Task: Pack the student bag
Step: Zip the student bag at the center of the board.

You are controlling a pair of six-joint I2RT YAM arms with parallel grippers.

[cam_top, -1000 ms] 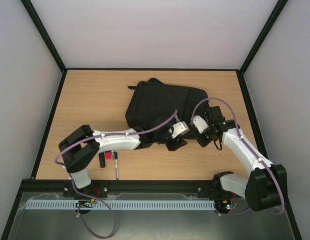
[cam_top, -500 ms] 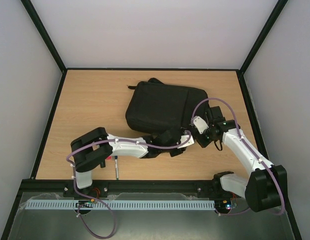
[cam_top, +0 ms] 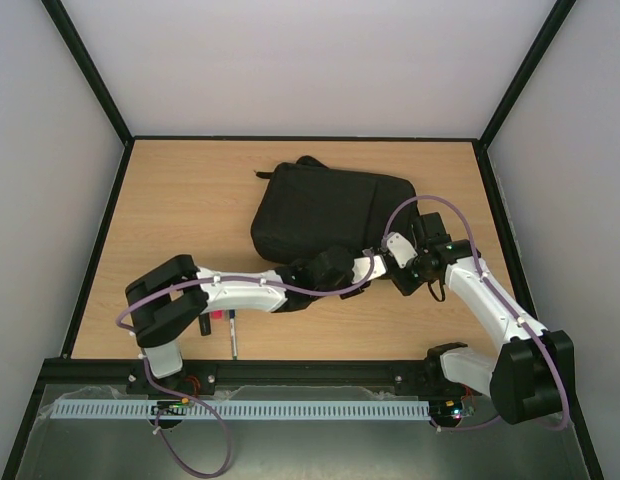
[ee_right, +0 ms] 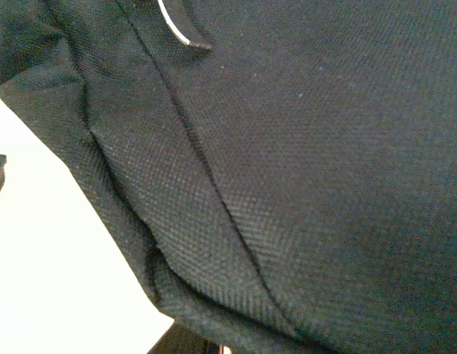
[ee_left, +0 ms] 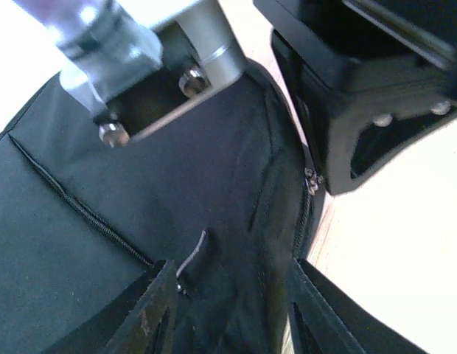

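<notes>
The black student bag lies flat on the wooden table. My left gripper is at its near right corner, beside my right gripper. In the left wrist view my left gripper is open, its fingers either side of the bag's black fabric, with a grey zip pull next to the left finger. The right gripper's body hangs just above. The right wrist view is filled by the bag's fabric; its fingers are hidden.
A pen, a small red item and a black item lie near the table's front left edge, under my left arm. Black frame posts and white walls enclose the table.
My left arm has swung and shifted its elbow, and its gripper has moved a little right along the bag's near edge, closer to the right gripper. The right arm has hardly moved.
</notes>
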